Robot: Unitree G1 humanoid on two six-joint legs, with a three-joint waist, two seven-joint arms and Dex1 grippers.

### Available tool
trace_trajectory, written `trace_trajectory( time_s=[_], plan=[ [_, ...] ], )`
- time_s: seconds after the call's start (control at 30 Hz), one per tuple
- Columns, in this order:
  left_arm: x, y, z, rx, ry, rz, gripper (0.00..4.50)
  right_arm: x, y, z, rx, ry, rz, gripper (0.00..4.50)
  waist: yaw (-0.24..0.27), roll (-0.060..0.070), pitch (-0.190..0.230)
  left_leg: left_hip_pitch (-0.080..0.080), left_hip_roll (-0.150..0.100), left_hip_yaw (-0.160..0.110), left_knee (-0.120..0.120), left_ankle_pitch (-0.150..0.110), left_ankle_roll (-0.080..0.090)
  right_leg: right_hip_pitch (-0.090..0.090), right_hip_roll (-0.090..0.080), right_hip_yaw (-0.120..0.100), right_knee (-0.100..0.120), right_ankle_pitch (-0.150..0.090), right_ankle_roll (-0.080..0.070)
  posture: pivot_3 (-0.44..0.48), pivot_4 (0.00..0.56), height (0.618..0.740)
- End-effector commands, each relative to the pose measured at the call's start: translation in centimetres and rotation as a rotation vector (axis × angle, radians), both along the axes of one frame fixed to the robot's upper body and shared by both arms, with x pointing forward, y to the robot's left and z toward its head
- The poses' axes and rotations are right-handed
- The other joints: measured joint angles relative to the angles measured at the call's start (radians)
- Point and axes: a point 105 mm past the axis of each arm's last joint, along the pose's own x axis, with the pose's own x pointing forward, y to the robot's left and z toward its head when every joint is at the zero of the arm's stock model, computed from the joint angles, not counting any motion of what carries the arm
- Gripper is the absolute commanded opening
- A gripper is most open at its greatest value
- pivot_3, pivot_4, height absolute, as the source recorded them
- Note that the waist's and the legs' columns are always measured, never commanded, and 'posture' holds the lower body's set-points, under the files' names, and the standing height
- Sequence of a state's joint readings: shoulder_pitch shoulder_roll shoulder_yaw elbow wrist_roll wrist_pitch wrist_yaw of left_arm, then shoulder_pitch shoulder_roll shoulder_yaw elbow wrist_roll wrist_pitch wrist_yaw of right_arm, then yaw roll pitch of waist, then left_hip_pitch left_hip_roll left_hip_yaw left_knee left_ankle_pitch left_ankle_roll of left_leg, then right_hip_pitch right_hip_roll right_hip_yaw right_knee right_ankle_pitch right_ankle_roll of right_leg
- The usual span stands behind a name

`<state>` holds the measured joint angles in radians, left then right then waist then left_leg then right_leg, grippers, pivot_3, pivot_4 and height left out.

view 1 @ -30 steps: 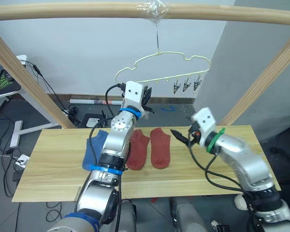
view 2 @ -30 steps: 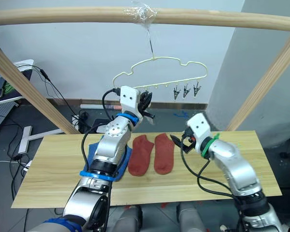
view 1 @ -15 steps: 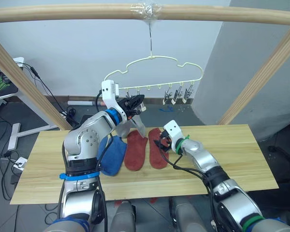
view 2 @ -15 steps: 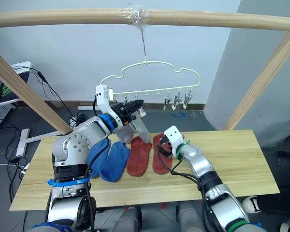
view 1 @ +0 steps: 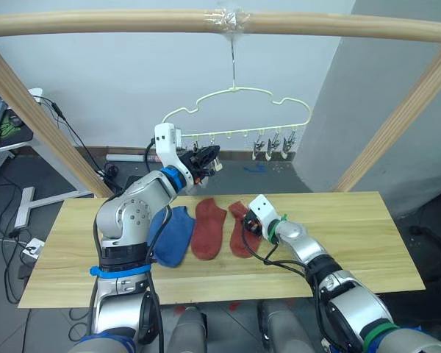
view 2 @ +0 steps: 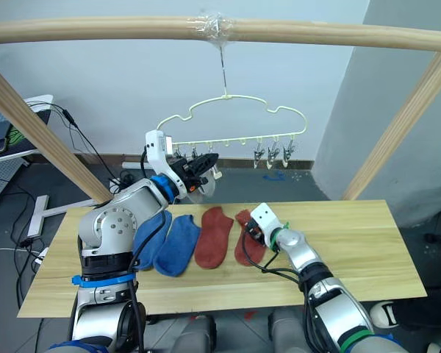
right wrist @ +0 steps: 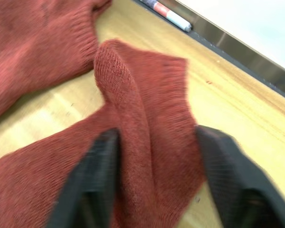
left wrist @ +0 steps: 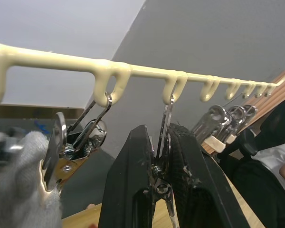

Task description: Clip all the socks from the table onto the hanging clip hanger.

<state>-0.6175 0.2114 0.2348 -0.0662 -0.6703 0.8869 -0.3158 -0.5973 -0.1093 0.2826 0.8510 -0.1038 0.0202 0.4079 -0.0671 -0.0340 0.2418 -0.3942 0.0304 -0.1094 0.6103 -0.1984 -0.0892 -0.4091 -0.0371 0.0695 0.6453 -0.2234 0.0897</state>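
- A wide wooden table (view 1: 353, 243) runs across the scene under a pole frame (view 1: 95, 20), with the hanger (view 1: 239, 110) hooked to the top pole on a thin wire.
- At the left of the table lie two blue socks (view 2: 178, 243), flat and side by side; one is partly hidden behind the left arm.
- Above them the left gripper (view 1: 206, 158) is raised to the hanger's row of clips. In the left wrist view its two fingers (left wrist: 133, 190) are closed on a metal clip (left wrist: 162, 156), seemingly squeezing its handles to spread the clip's mouth for a sock.
- Just beside that clip, a grey sock (left wrist: 23, 175) is already caught in the neighbouring clip (left wrist: 66, 152), so one grey sock looks done.
- Further along the bar, three more clips (view 1: 275, 143) hang bunched together, free.
- In the middle of the table lies a red sock (view 1: 208, 228), flat.
- Just right of it, the second red sock (right wrist: 147, 123) is bunched into a ridge between the right gripper's (right wrist: 156, 156) fingers, which are closing around the fold but with the fabric only loosely pinched; this looks like the pick-up for the waiting clip.
- The right end of the table is bare wood.
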Motion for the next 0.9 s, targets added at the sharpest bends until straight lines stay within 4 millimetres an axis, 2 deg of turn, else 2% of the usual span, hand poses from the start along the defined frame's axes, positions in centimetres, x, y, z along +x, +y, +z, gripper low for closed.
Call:
trace_trajectory(
  time_s=[0.03,0.13,0.27,0.33,0.43,0.5,0.67,0.9],
  plan=[
    [-0.4,-0.3,0.5,0.001,-0.019,-0.029,0.2,-1.8,-1.9,-1.7,-0.045,0.012,0.015,1.08,0.004,0.0,-0.002,0.0,0.0,0.0,0.0,0.0,0.0,0.0,0.0,0.0,0.0,0.0,0.0,0.016,0.182,0.74],
    [-0.5,-0.5,0.4,-0.012,-0.001,-0.053,0.2,-2.7,-3.0,-0.6,-0.028,-0.038,0.041,0.03,0.008,0.0,-0.004,0.0,0.0,0.0,0.0,0.0,0.0,0.0,0.0,0.0,-0.001,0.0,0.0,0.012,0.181,0.74],
    [-0.8,-0.5,0.5,-0.051,0.032,-0.083,0.2,-3.7,-4.1,1.3,-0.029,-0.109,0.072,0.01,0.009,0.0,-0.004,-0.001,0.0,0.0,0.0,0.0,0.0,0.0,0.0,0.0,-0.001,0.0,0.0,0.002,0.178,0.74],
    [-0.9,-0.4,0.5,-0.092,0.063,-0.094,0.2,-4.1,-4.5,3.0,-0.008,-0.156,0.079,0.01,0.003,0.001,-0.004,0.0,0.0,0.001,0.0,0.0,0.0,-0.001,0.0,0.0,0.0,0.0,0.0,0.0,0.178,0.74],
    [-1.0,-0.3,0.5,-0.24,0.173,-0.138,0.2,-5.1,-4.8,7.7,-0.025,-0.32,0.128,0.01,0.002,0.001,-0.004,-0.001,0.0,0.0,0.0,0.0,0.0,-0.001,0.0,0.0,0.0,0.0,0.0,-0.007,0.177,0.74],
    [-1.2,-0.2,0.5,-0.293,0.216,-0.156,0.2,-5.6,-4.7,9.2,-0.037,-0.365,0.138,0.01,-0.001,0.001,-0.005,-0.002,0.0,0.0,0.001,0.0,0.0,-0.002,0.0,0.0,0.0,0.0,0.001,-0.012,0.175,0.74],
    [-1.3,0.0,-0.1,-0.465,0.336,-0.17,0.2,-7.3,-3.0,13.5,0.001,-0.492,0.142,0.01,0.001,0.0,-0.005,-0.002,0.0,-0.001,0.001,0.0,0.0,-0.002,0.0,0.0,-0.001,0.0,0.0,-0.039,0.168,0.74],
    [-1.2,-0.5,0.6,-0.501,0.351,-0.187,0.2,-7.9,-0.6,16.1,0.075,-0.521,0.132,0.01,0.003,0.0,-0.006,-0.002,0.0,0.0,0.001,0.0,0.0,-0.002,0.0,0.0,-0.001,0.0,0.0,-0.053,0.165,0.74]
  ],
)
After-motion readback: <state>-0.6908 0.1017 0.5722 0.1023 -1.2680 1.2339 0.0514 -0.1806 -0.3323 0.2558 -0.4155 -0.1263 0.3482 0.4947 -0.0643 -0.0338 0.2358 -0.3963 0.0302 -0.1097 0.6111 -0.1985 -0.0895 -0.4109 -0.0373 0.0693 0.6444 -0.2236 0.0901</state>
